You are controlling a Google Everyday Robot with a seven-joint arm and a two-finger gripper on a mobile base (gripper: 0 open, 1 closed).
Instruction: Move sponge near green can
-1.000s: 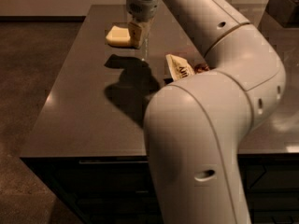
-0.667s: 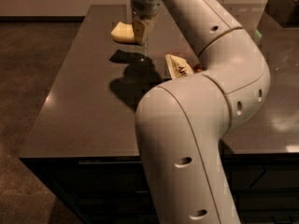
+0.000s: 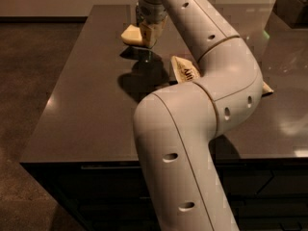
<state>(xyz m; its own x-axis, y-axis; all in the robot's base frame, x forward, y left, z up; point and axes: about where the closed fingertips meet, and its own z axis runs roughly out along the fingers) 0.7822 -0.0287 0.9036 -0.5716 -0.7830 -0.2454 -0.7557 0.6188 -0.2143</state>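
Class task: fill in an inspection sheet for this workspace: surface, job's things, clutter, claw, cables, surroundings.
Surface: dark glossy table, reflections toward the back.
Job's things: pale yellow sponge in the claw, off the table, its shadow beneath; green can not made out.
Clutter: cream-and-brown chip bag, partly behind the arm.
Claw: near the table's far edge, shut on the sponge.
Cables: nothing seen.
Surroundings: dark box at the far right; brown floor beside the table.
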